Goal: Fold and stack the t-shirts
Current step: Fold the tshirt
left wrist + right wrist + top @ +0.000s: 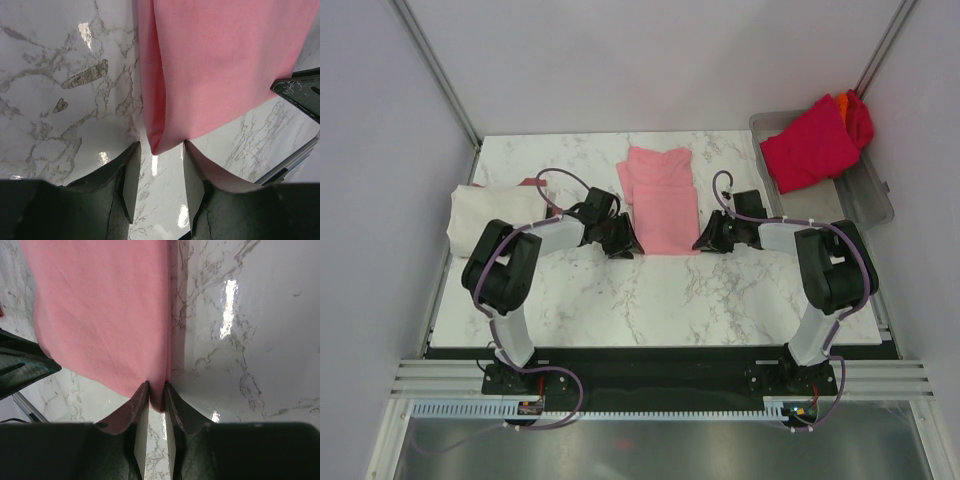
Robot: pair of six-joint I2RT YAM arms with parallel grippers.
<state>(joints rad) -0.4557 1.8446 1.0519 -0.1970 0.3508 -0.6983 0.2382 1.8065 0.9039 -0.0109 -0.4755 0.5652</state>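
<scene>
- Cream t-shirt (485,212) is lying folded against the bench's left edge.
- Left gripper (159,150) is standing spread around the near-left corner of the pink t-shirt (660,200), not pinching.
- That shirt, mid-bench, is pointing its long axis near-to-far; being soft and light, it is likely wanting corner grips.
- Right gripper (156,387) is clamping its near-right corner.

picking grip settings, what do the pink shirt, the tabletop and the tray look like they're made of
The pink t-shirt: soft matte cloth, rounded fold edges. The tabletop: glossy, marble-look, grey veins and glare; stone or laminate, cannot tell. The tray: probably greyish translucent plastic, thin rim.
</scene>
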